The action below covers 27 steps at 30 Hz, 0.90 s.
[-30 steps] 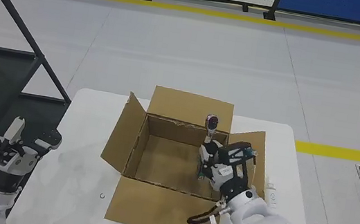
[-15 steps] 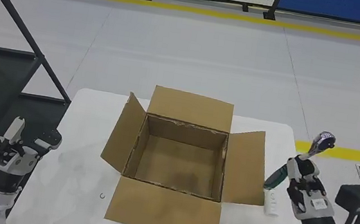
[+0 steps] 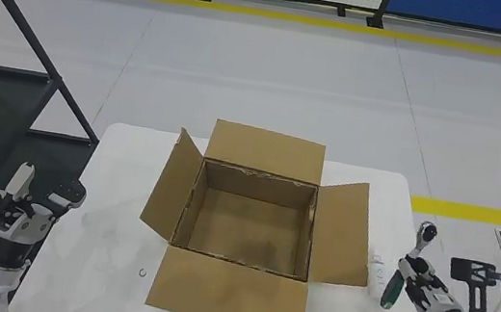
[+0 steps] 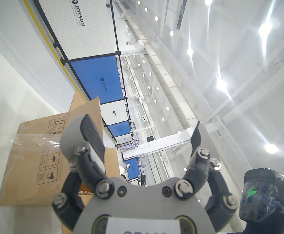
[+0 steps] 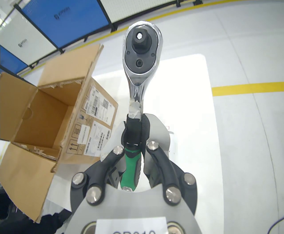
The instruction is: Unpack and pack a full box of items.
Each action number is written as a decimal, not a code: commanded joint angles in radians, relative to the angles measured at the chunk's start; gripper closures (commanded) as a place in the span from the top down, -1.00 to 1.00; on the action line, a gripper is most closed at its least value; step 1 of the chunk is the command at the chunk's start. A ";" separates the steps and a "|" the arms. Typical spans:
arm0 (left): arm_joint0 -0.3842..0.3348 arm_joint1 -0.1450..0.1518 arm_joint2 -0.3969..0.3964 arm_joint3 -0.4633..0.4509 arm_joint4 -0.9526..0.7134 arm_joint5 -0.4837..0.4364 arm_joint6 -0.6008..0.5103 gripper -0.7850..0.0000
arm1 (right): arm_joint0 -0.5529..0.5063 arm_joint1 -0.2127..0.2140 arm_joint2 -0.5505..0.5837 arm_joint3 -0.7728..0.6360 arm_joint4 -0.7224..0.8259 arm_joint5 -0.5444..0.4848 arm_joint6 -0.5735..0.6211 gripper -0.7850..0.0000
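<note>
Right end effector (image 5: 134, 128) is clamped on the ratchet (image 5: 141, 55) at its handle neck, head pointing ahead of it. I would lower it flat onto the desk (image 5: 190, 88) beyond, clear of the open box (image 5: 64, 68) at its side.

Left arm: low at the robot's left side, wrist tipped so the palm faces upward. Left hand (image 4: 143, 128) (image 3: 43, 185): both fingers spread wide apart, ribbed dark pads facing each other across a bare gap, nothing between them.

Right arm: at the robot's right side, forearm drawn in low. Right hand (image 5: 135, 130) (image 3: 411, 277): fingers closed together on a ratchet wrench (image 5: 142, 51) (image 3: 426, 231), gripping just below its metal neck. The head projects beyond the fingertips and the green grip runs back toward the palm.
</note>
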 commanded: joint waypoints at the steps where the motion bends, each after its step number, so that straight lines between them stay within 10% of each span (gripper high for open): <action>1: 0.000 0.000 0.000 0.000 0.000 0.000 0.000 1.00 | 0.040 0.006 -0.028 0.049 -0.028 -0.014 0.069 -1.00; 27: 0.000 0.000 0.000 0.000 0.000 0.000 0.000 1.00 | 0.252 0.037 -0.286 0.352 -0.234 0.019 0.301 -1.00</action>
